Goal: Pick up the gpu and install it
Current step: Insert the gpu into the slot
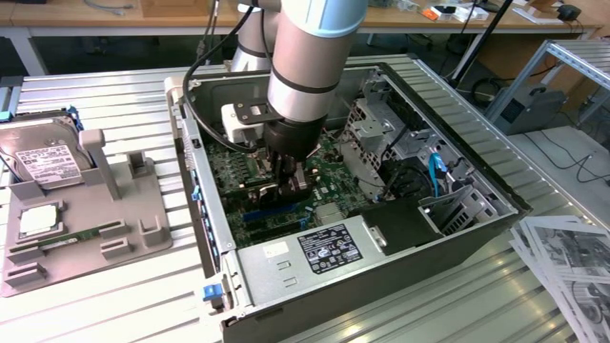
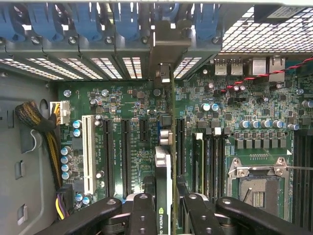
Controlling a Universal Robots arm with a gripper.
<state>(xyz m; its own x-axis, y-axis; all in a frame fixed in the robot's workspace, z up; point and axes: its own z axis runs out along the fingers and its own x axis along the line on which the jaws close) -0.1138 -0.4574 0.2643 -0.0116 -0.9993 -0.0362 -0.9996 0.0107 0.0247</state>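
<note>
Clamping the gpu [image 2: 163,171] edge-on between my jaws, I am holding it just beneath my gripper [image 2: 166,208], over the slots of the motherboard [image 2: 259,98] inside the computer case [image 1: 458,250], its bracket [image 2: 164,58] reaching ahead of the jaws toward the rear openings, so picking is done and seating looks unfinished.

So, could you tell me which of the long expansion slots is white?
The slot beside the row of blue capacitors and the cable bundle; the slots nearer the gpu held in the tool are black.
</note>
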